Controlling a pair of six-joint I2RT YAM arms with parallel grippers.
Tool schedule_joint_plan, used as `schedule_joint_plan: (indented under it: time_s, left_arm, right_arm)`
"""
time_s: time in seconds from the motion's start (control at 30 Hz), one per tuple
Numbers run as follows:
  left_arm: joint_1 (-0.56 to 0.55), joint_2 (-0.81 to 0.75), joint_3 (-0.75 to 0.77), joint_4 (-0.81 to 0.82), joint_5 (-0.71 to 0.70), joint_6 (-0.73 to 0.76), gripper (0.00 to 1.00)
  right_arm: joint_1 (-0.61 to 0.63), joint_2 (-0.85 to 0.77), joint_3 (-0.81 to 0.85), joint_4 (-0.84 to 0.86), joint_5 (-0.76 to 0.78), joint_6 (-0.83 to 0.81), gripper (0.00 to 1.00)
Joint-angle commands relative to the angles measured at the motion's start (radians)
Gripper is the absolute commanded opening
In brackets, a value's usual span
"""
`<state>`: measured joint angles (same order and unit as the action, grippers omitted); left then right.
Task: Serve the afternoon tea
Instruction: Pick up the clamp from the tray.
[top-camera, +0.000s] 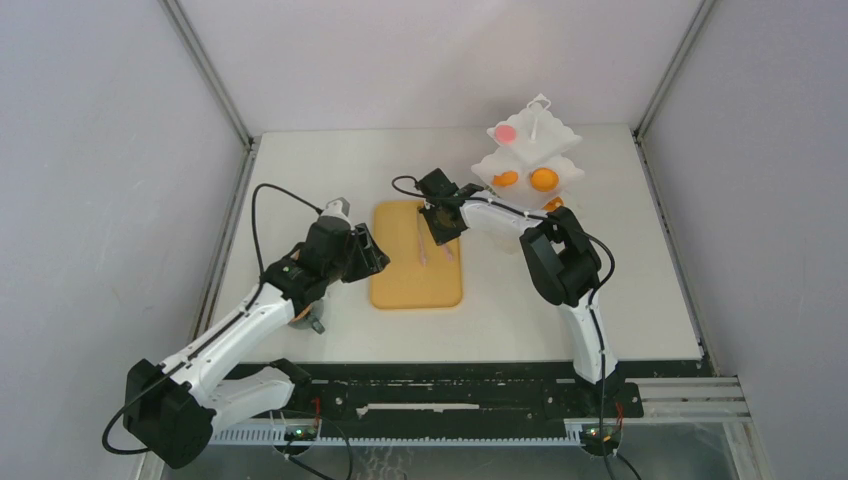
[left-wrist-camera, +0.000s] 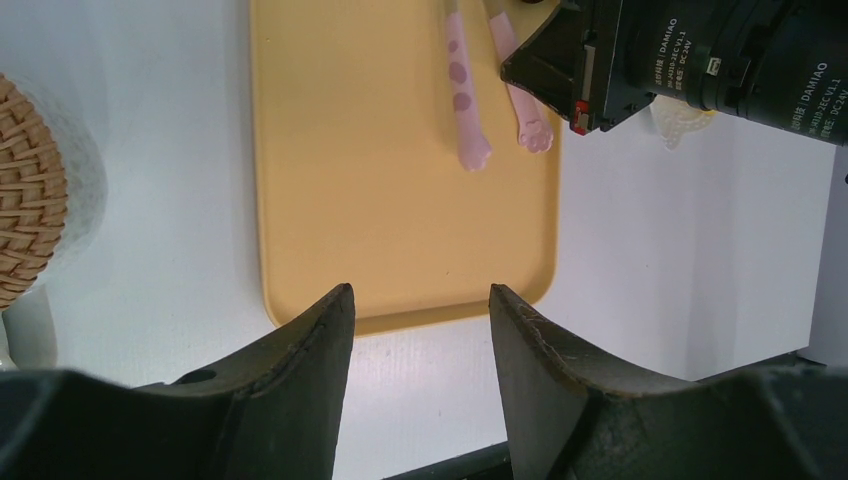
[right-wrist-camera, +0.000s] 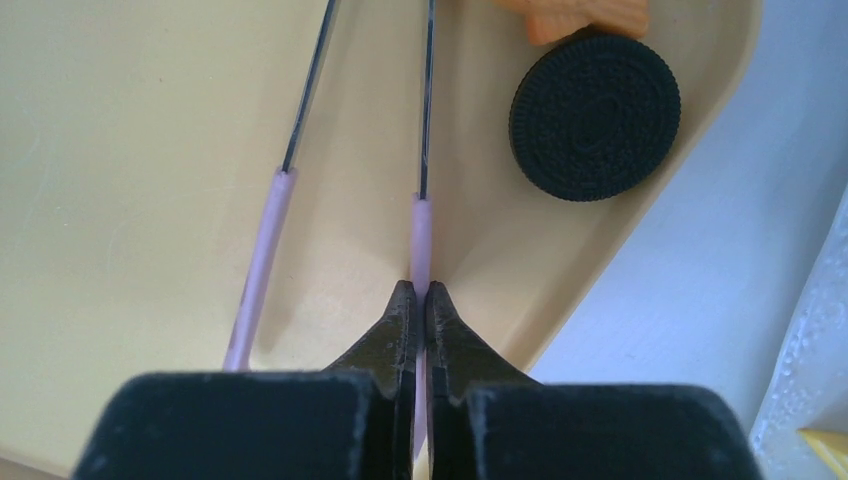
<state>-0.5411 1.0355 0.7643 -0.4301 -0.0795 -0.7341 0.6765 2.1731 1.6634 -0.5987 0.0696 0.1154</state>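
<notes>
Top external: high at 6 o'clock, facing 12. Left wrist: low, facing 12 over the board (top-camera: 400, 278). Right wrist: close above its 1 o'clock corner. All share it.

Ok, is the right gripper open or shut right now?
Shut: the right gripper pinches one pink arm of the tongs over the tan board.

The word DAMIAO stands in white print on two black motor housings (left-wrist-camera: 700, 45) of the right arm (left-wrist-camera: 640, 60), seen in the left wrist view. The finer print beside each is too small to read with certainty.
</notes>
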Motion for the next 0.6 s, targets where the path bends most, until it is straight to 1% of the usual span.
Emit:
schedule_joint_plan:
  time_s: [0.0, 0.13, 0.27, 0.47, 0.57]
  left_arm:
    - [-0.002, -0.033, -0.02, 0.004, -0.026, 0.024, 0.57]
    - [-0.003, -0.041, -0.011, -0.005, -0.032, 0.036, 0.57]
    - [-0.003, -0.062, -0.009, -0.016, -0.033, 0.051, 0.57]
    - [-0.001, -0.134, -0.026, -0.037, -0.036, 0.056, 0.58]
    - [-0.002, -0.168, -0.038, -0.038, -0.034, 0.056, 0.58]
  right_arm:
    - [0.013, -0.043, 0.023, -0.032, 0.004, 0.055, 0.0]
    - [0.029, -0.084, 0.026, -0.081, 0.012, 0.151, 0.0]
    - [0.089, -0.129, 0.019, -0.13, 0.06, 0.255, 0.0]
    - [0.198, -0.233, -0.045, -0.173, 0.226, 0.469, 0.0]
    - [0.24, -0.284, -0.065, -0.242, 0.315, 0.625, 0.0]
